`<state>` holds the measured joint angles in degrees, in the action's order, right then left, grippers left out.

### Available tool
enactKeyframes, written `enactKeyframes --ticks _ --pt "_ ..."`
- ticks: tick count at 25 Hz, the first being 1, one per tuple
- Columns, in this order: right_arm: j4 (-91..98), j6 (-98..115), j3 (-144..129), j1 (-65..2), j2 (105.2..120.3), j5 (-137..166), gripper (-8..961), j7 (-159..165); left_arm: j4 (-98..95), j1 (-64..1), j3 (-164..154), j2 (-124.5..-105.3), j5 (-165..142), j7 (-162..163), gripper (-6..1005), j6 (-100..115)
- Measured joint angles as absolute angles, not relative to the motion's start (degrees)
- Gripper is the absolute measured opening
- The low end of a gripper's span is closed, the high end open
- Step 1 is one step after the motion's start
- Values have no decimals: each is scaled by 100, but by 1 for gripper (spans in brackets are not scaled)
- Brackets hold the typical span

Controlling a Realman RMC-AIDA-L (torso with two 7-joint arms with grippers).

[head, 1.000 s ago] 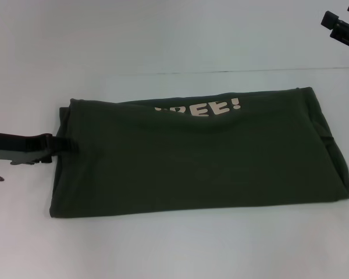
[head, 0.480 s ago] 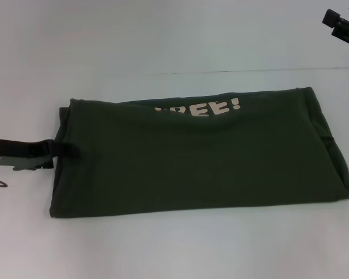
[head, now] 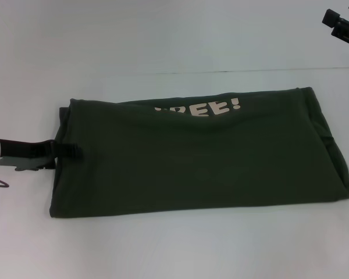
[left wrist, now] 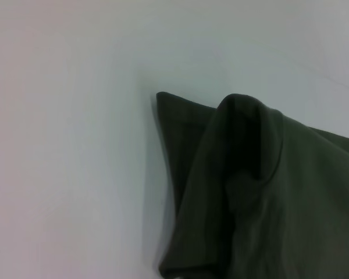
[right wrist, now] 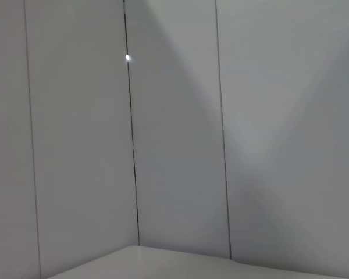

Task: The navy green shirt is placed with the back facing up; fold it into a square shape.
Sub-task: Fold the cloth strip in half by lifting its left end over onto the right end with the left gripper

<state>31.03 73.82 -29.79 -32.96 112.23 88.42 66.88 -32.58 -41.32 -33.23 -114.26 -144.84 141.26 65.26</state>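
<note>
In the head view, the navy green shirt (head: 198,157) lies flat on the white table (head: 174,250), folded into a long band with its plain back uppermost. Along the band's far edge a strip of the front peeks out, showing cream block lettering (head: 212,108) ending in "EE!". The left gripper (head: 70,150) sits at the shirt's left end, level with the middle of that short edge, its dark tips lying just over the cloth's border; whether it pinches the fabric or rests released on it cannot be told. The right gripper (head: 342,24) is raised well beyond the shirt's far right corner, only partly inside the picture, and it is open. In the left wrist view, the shirt (left wrist: 262,192) shows as a stack of dark olive layers on the table (left wrist: 64,145), one upper fold humped up above a flatter corner beneath it; no fingers appear there. The right wrist view shows only pale wall panels (right wrist: 174,128) with thin dark seams, and a sliver of the table (right wrist: 163,264) below them.
</note>
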Motion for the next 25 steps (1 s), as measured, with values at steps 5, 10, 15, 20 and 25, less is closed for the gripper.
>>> enactKeyframes --ticks 5,10,15,20,25 --pt "3102 7383 -2979 -3296 11223 8842 825 6688 -3260 -4132 -3322 -11425 -14485 14139 847 6529" --pt "3103 7383 -2979 -3296 11223 8842 825 6688 -3261 -4137 -3323 -11425 -14485 14168 847 6539" --pt "3102 7383 -2979 -3296 11224 8836 825 6688 -3261 -4145 -3322 -11425 -14485 14233 846 6654" --pt "3103 7383 -2979 -3296 11224 8828 825 6688 -3255 -4148 -3322 -11425 -14485 14248 847 6745" --pt "3104 7383 -2979 -3303 11224 8824 825 6688 -3252 -4166 -3322 -11426 -14477 14252 846 6715"
